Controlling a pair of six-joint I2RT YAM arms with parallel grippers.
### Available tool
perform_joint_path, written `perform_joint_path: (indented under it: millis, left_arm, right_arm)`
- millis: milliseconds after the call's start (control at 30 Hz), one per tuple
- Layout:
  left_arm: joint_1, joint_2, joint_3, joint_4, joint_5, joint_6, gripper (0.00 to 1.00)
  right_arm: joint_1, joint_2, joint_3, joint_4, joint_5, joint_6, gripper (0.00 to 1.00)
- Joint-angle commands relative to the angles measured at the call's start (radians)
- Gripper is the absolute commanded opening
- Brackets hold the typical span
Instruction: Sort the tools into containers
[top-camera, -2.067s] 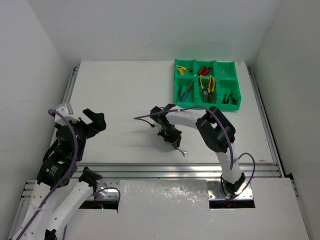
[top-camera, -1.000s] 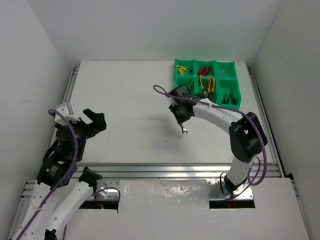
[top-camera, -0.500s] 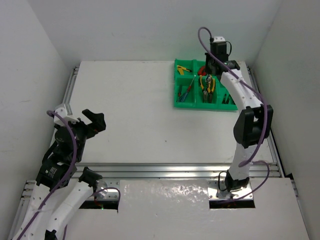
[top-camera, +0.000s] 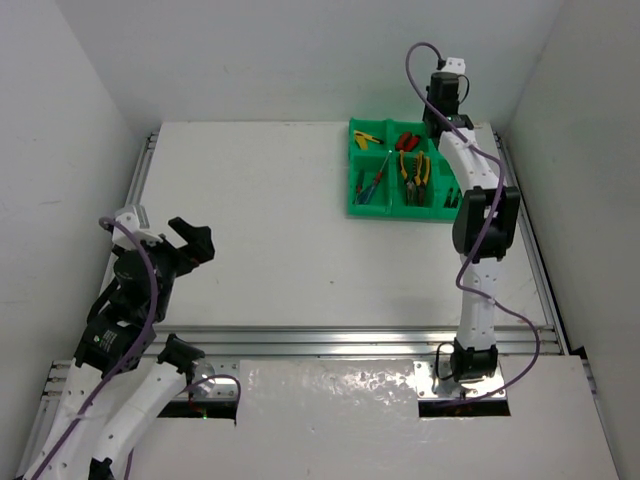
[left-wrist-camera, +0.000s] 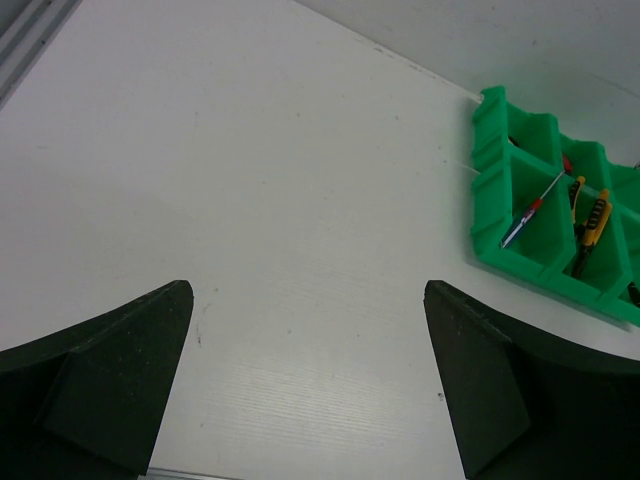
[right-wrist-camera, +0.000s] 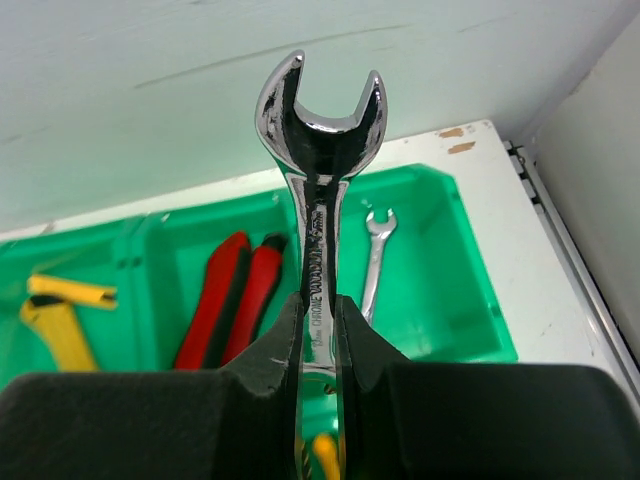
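A silver wrench stands upright in my right gripper, which is shut on its shaft. It hangs above the back row of the green containers, over the wall between the middle and right compartments. A smaller wrench lies in the back right compartment and red-handled pliers in the back middle one. In the top view my right gripper is at the tray's far right corner. Yellow pliers, screwdrivers and a yellow knife lie in other compartments. My left gripper is open over bare table.
The white back wall rises just behind the tray and the right wall is close beside it. A metal rail runs along the table's near edge. From the left wrist the tray shows far off at the upper right.
My right arm has swung from mid-table to the back right corner, carrying the wrench up over the tray's back row. The left arm has stayed where it was.
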Motion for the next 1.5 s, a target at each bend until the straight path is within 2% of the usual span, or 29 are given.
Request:
perform_joint_path:
  millis: [0,200,400,467,500,533,633,667,767,867,933,1000,1033,1100,1167,1233,1267,1333,1367,1400,1467]
  left_arm:
    - [-0.007,0.032,-0.003,0.050,0.014,0.021,0.99]
    - [-0.006,0.058,0.000,0.047,0.007,0.018,0.98]
    - [-0.001,0.072,-0.001,0.048,0.007,0.019,0.98]
    - [0.000,0.081,0.000,0.048,0.010,0.021,0.98]
    - [0.000,0.083,0.000,0.050,0.014,0.021,0.98]
    - [-0.001,0.086,0.000,0.050,0.015,0.022,0.98]
    - [0.002,0.086,0.000,0.051,0.017,0.022,0.98]
    - [0.002,0.086,0.000,0.051,0.018,0.024,0.98]
    - [0.002,0.083,0.000,0.053,0.023,0.025,0.98]
    - [0.002,0.069,0.000,0.054,0.024,0.027,0.98]
    - [0.002,0.066,0.000,0.054,0.024,0.027,0.98]
    - [0.002,0.061,0.000,0.056,0.023,0.027,0.98]
    - [0.003,0.060,0.000,0.054,0.023,0.027,0.98]
    - [0.005,0.063,0.000,0.056,0.020,0.027,0.98]
    - [0.008,0.077,0.003,0.056,0.011,0.025,0.99]
    - [0.017,0.106,0.010,0.045,-0.017,0.018,0.99]
    - [0.032,0.119,0.017,0.037,-0.032,0.006,1.00]
    - [0.051,0.152,0.022,0.021,-0.075,-0.001,1.00]
    - [0.063,0.161,0.023,0.017,-0.089,-0.002,1.00]
    - [0.068,0.167,0.029,0.022,-0.103,0.007,1.00]
    - [0.068,0.175,0.033,0.040,-0.115,0.037,1.00]
  right_arm:
    - [-0.054,0.005,0.030,0.181,0.015,0.005,0.00]
    - [-0.094,0.106,0.100,0.227,-0.005,-0.009,0.00]
    - [-0.105,0.155,0.071,0.272,-0.037,0.002,0.02]
    - [-0.105,0.167,0.067,0.268,-0.041,0.006,0.12]
    - [-0.105,0.166,0.059,0.272,-0.047,0.015,0.20]
    - [-0.106,0.164,0.048,0.272,-0.050,0.020,0.33]
    - [-0.103,0.132,0.028,0.266,-0.064,0.034,0.44]
    - [-0.105,0.121,0.027,0.248,-0.065,0.045,0.52]
    - [-0.096,0.066,0.033,0.218,-0.058,0.043,0.63]
    - [-0.079,-0.020,0.009,0.143,-0.053,0.054,0.67]
    - [-0.047,-0.121,-0.068,0.114,-0.062,0.077,0.70]
    - [-0.019,-0.243,-0.170,0.093,-0.068,0.098,0.80]
    - [0.016,-0.288,-0.206,0.088,-0.079,0.094,0.81]
    - [0.061,-0.421,-0.308,0.051,-0.080,0.079,0.93]
    - [0.122,-0.509,-0.392,-0.007,-0.071,0.065,0.99]
    - [0.157,-0.654,-0.459,-0.116,-0.102,0.091,0.99]
    - [0.163,-0.769,-0.558,-0.165,-0.151,0.110,0.99]
    - [0.164,-0.897,-0.684,-0.183,-0.201,0.124,0.99]
    - [0.168,-0.961,-0.816,-0.180,-0.234,0.123,0.99]
    - [0.173,-1.083,-0.879,-0.177,-0.244,0.109,0.99]
    - [0.182,-1.190,-1.015,-0.205,-0.251,0.094,0.99]
